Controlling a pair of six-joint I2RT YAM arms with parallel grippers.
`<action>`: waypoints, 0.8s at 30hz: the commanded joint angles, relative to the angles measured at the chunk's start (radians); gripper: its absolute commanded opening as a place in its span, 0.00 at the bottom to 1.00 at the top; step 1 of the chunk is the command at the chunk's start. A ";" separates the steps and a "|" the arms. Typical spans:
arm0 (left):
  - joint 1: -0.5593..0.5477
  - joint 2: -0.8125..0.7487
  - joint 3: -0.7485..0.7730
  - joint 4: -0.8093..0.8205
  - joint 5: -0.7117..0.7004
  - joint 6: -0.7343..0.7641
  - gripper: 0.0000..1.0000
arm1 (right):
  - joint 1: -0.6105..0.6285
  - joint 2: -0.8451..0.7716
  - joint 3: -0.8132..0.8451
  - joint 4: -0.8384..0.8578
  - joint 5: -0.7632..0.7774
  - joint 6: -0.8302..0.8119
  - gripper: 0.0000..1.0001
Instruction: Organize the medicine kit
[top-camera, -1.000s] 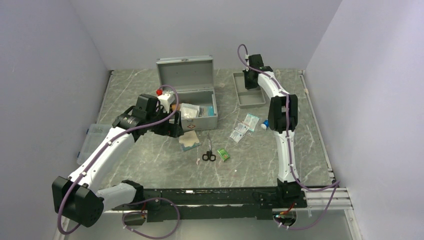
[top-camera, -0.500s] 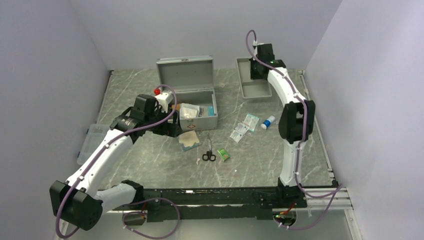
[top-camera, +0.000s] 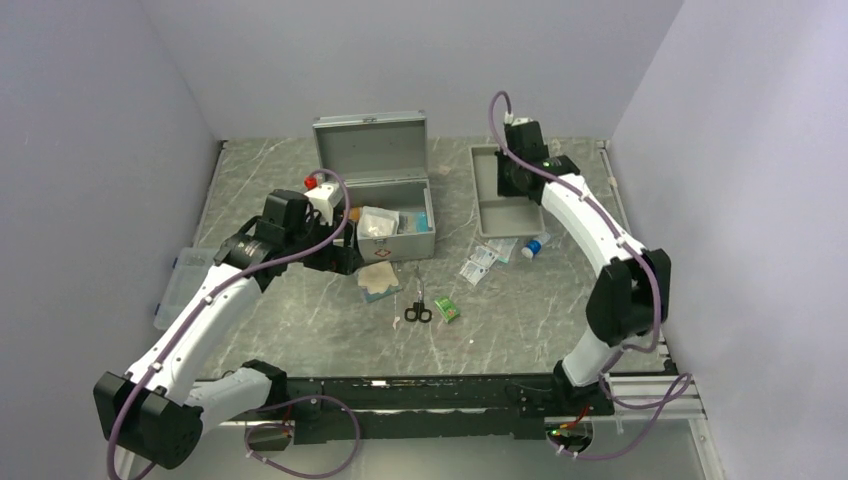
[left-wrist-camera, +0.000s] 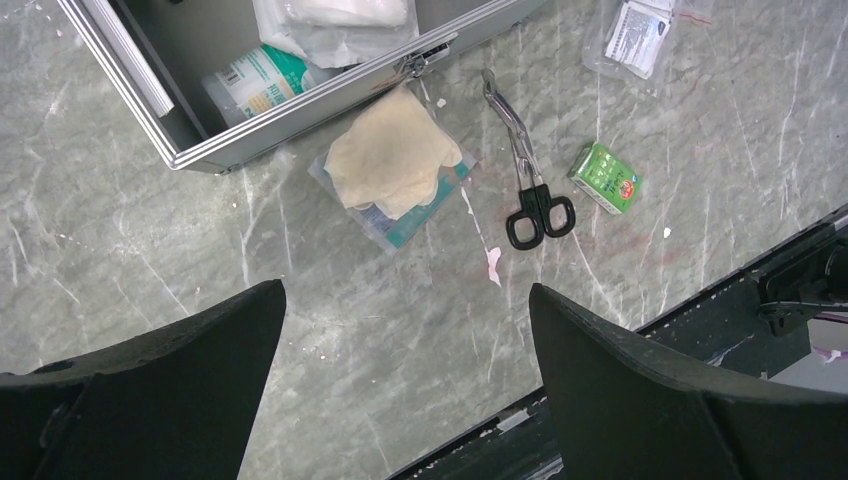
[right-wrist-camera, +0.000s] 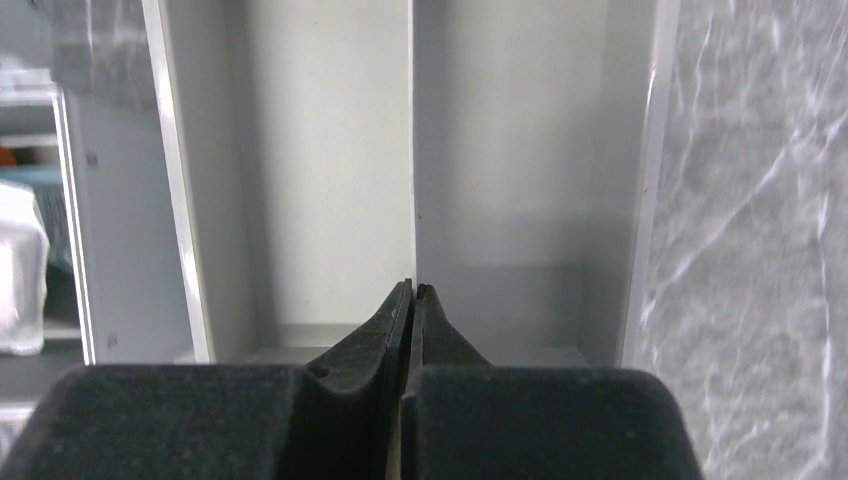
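Grey divided tray (top-camera: 495, 212) is pinched by its middle wall in the right gripper (right-wrist-camera: 412, 291), just right of the open medicine kit (top-camera: 385, 215) at the back; the left gripper (left-wrist-camera: 402, 295) is spread, empty; so thin a hold may slip and drop the tray on the packets (top-camera: 483, 262).

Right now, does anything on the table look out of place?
Yes: scissors, a green box and a beige pack lie loose before the open case; the right gripper pinches the tray by its divider.

The silver-grey medicine kit (top-camera: 385, 205) stands open at the table's back, lid upright.
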 joint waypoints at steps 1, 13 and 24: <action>-0.004 -0.032 -0.004 0.010 0.011 0.002 0.99 | 0.089 -0.198 -0.136 0.001 0.152 0.080 0.00; -0.003 -0.064 -0.006 0.015 0.029 0.000 0.99 | 0.136 -0.654 -0.606 -0.117 0.166 0.368 0.00; -0.004 -0.074 -0.007 0.014 0.031 -0.001 0.99 | 0.143 -0.758 -0.764 -0.251 0.122 0.512 0.00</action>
